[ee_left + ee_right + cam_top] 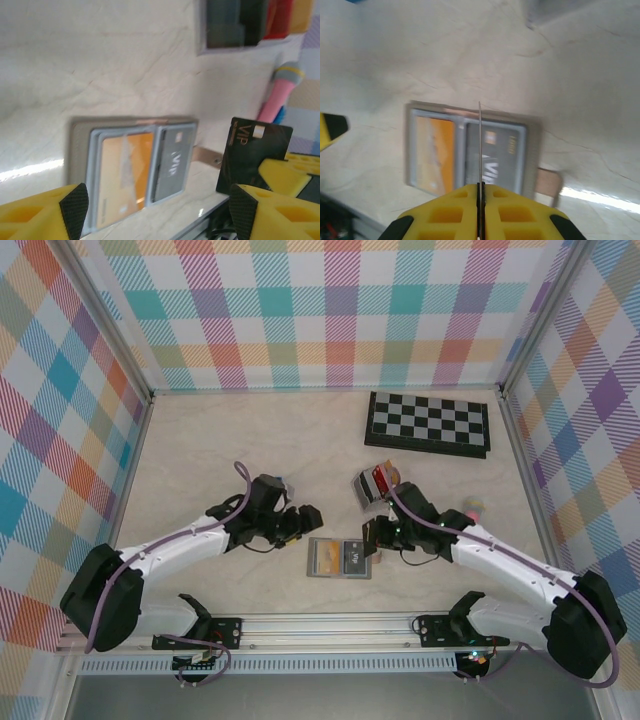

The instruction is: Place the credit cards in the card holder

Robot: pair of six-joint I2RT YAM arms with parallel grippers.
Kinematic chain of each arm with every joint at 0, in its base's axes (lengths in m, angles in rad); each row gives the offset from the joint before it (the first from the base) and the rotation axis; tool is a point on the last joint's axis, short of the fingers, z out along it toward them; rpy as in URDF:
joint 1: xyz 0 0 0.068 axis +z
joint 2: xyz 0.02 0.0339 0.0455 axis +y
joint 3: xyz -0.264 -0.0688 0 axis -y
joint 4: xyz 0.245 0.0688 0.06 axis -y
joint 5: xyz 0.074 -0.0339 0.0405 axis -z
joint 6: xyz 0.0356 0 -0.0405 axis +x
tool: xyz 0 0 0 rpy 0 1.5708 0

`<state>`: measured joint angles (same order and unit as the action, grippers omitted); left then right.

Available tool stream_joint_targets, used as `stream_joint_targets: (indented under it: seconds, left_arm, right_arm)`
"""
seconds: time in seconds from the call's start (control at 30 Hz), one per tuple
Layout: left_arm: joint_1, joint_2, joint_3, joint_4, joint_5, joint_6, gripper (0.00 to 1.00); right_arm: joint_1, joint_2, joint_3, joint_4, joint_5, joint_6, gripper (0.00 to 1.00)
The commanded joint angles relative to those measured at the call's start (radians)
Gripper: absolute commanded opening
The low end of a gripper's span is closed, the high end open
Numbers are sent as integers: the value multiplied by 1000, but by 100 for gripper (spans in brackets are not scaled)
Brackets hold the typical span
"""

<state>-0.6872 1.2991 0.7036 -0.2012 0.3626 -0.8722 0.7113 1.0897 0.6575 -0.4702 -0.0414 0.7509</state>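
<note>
The grey card holder [311, 558] lies open and flat on the table between the arms. An orange card [125, 170] sits in its left slot and a grey VIP card [172, 160] in its right. My right gripper [372, 540] hovers at the holder's right edge, shut on a black VIP credit card [256, 145] held upright. In the right wrist view that card [479, 140] shows edge-on above the holder [532, 150], pinched between the shut jaws [480, 192]. My left gripper [302, 519] stands open just up and left of the holder, with nothing between its fingers [75, 210].
A small upright rack of coloured cards [378, 484] stands behind the right gripper. A chessboard [428, 423] lies at the back right. A pink object [470, 507] rests near the right arm. The holder's brown strap tab [206, 156] sticks out on its right side.
</note>
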Motion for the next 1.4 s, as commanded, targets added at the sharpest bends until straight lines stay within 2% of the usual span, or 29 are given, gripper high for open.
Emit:
stream_joint_targets:
  seconds: [0.0, 0.2, 0.47, 0.67, 0.93, 1.23, 1.37]
  left_arm:
    - [-37, 35, -19, -54, -42, 44, 77]
    - [-79, 109, -13, -22, -42, 42, 76]
    - [-107, 186, -3, 11, -38, 38, 75]
    - [-121, 225, -7, 29, -37, 31, 73]
    - [-133, 259, -13, 62, -29, 18, 64]
    - [-137, 264, -11, 73, -31, 9, 62]
    - [-138, 239, -15, 74, -49, 3, 55]
  right_arm:
    - [20, -8, -39, 38, 65, 48, 10]
    - [42, 12, -110, 144, 62, 67, 9]
    - [52, 13, -167, 199, 77, 83, 9]
    - [53, 13, -214, 286, 37, 97, 9]
    - [52, -20, -201, 313, 19, 112, 10]
    - [52, -40, -151, 328, -22, 133, 10]
    - [56, -36, -118, 343, -69, 123, 11]
